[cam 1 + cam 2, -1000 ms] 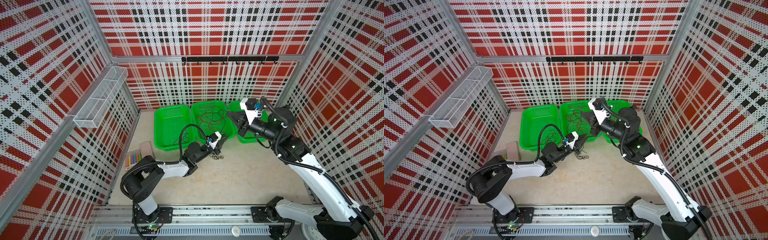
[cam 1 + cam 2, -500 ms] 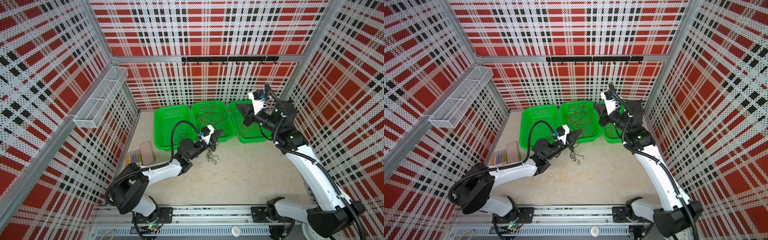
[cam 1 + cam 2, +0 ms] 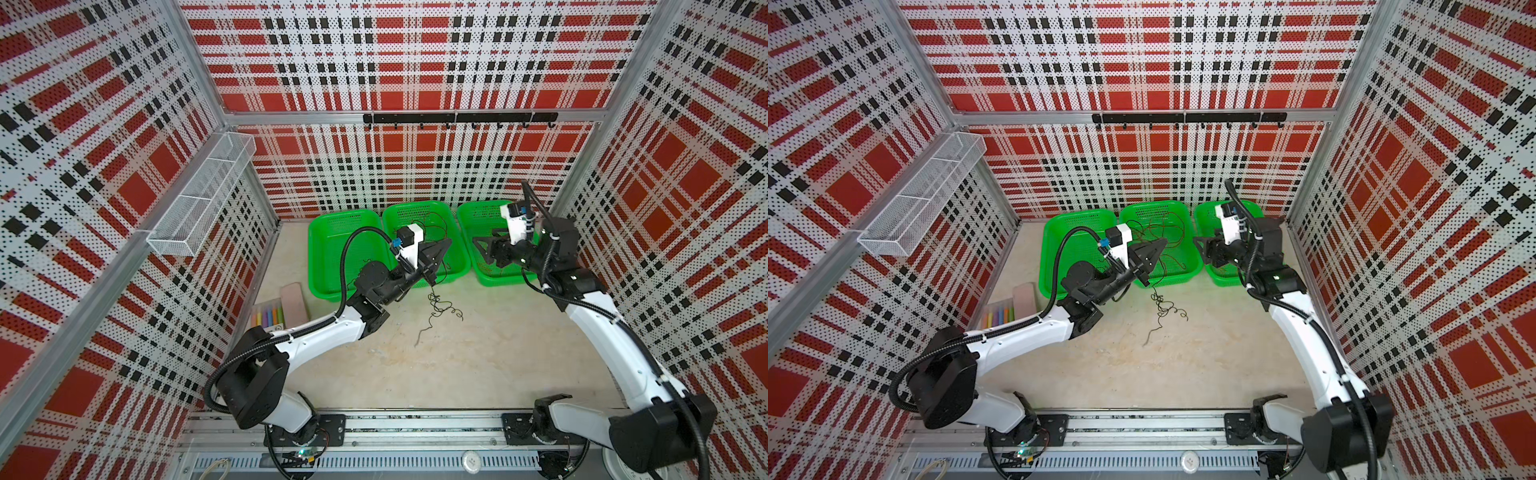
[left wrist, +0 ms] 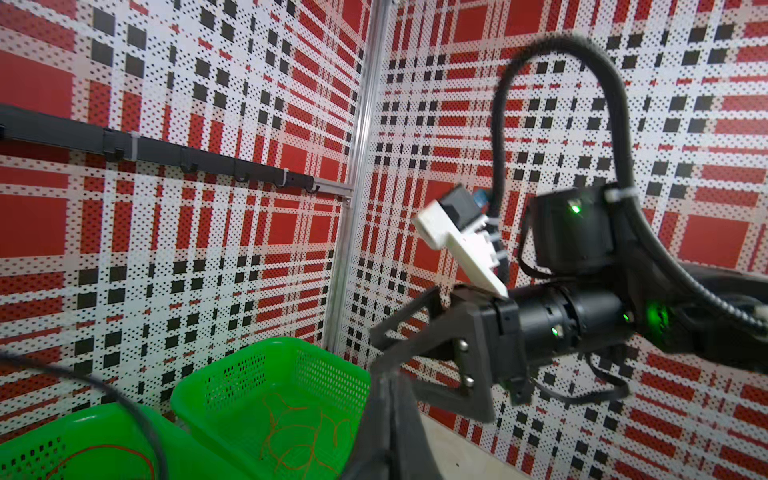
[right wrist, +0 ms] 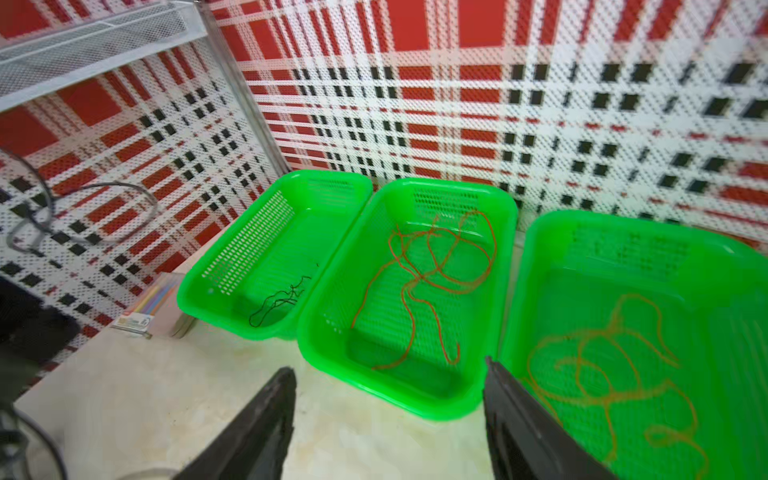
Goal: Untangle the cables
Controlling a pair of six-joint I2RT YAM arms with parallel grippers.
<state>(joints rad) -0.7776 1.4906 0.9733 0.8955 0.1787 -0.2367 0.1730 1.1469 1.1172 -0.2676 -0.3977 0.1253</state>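
Clutter I see around the table [image 3: 457, 365]
Three green baskets [image 3: 328, 232] at twelve o'clock; chalk box [image 3: 268, 316] and pink block [image 3: 294, 302] at nine.

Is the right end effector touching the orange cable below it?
Apart. Left wrist view: right end effector up in the air, orange cable down on the basket floor.

Place: a lab robot cell is showing.
Walls: perforated plaid panels [image 3: 415, 62] on aluminium framing [image 3: 291, 119] are closing in 3 sides.
Arms: 2 robot arms [image 3: 324, 332] are standing bolted to a rail [image 3: 415, 424] at 6 o'clock.
Fittings: a hook bar [image 3: 457, 118] is hanging at 12 o'clock, a wire-mesh shelf [image 3: 199, 199] at 10 o'clock.
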